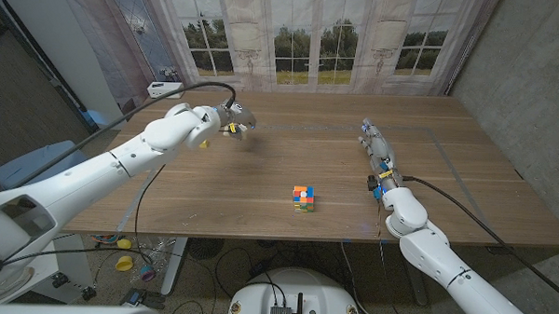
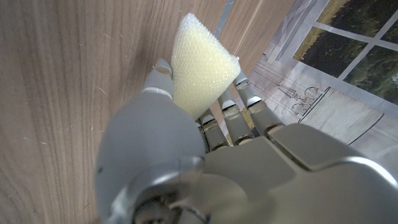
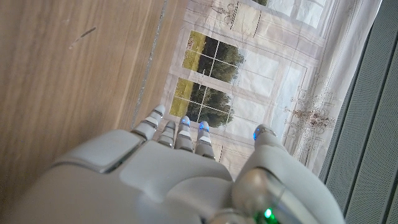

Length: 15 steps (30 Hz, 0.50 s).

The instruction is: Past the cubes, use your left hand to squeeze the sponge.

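The sponge (image 2: 202, 65) was gripped in the left hand (image 2: 186, 155); only its lower end was pinched, so harder squeezing risked ejecting it. The right hand (image 3: 180, 168) stood open.

Left hand (image 1: 227, 121) raised, fingers clenched; right hand (image 1: 377, 146) outstretched, fingers straight.

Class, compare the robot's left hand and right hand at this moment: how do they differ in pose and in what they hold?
The left hand grips a pale yellow sponge between thumb and fingers; the right hand holds nothing. The left hand's fingers curl around the sponge, while the right hand's fingers stretch out straight. Both are white and over the wooden table.
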{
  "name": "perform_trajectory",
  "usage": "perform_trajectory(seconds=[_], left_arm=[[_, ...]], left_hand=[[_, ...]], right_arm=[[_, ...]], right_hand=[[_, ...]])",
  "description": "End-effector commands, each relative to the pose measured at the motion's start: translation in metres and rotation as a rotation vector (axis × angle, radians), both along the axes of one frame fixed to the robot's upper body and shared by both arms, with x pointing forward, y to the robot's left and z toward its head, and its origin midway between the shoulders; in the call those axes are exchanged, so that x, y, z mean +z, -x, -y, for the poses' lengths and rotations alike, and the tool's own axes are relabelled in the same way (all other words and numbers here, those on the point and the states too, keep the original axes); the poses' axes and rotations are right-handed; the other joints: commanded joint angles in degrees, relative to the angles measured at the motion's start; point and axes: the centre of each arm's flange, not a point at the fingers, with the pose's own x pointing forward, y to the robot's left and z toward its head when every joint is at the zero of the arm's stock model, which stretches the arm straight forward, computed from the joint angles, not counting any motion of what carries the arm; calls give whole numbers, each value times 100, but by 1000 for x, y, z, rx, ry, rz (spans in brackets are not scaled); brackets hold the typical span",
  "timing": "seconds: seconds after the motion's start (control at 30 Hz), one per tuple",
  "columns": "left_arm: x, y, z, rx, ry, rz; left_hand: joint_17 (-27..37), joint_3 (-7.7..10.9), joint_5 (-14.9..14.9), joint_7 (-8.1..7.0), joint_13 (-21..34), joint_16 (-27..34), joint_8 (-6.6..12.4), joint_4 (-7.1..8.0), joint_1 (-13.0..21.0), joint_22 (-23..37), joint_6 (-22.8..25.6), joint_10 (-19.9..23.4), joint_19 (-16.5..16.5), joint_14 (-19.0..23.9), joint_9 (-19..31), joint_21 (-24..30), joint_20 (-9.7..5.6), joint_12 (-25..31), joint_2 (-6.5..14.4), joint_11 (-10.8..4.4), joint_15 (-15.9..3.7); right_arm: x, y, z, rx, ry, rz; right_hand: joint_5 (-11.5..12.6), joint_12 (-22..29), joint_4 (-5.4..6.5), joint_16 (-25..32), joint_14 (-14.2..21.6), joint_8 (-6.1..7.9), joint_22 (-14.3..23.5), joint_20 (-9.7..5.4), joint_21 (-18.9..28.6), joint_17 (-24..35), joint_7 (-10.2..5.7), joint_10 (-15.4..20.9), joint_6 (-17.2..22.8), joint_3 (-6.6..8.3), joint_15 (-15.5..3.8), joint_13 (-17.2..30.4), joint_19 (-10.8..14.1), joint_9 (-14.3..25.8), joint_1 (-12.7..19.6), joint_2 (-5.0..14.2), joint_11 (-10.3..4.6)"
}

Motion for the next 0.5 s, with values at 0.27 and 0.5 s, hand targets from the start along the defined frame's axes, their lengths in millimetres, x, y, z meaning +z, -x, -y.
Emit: perform_trajectory(seconds=[0.27,0.5], left_arm=[[-1,20,-28,92,63,26],[0,19,-40,122,78,29]], left_hand=[[36,16,-83,-15,25,-79,-77,59,-112,29,-25,-28,-45,-68,16,78,-8,-86,-6,25,-859],[37,13,-100,-5,29,-100,-107,62,-135,26,-26,-32,-72,-88,18,91,1,-120,-22,2,-862]], right_arm=[[21,18,-14,18,87,72],[26,23,-18,15,104,85]], right_hand=[[-17,14,-21,-1,61,-15,23,-13,35,6,7,71,79,4,3,11,73,27,1,-17,6],[-19,21,-26,-2,72,-8,23,-8,37,5,8,101,106,2,9,11,85,27,3,-21,20]])
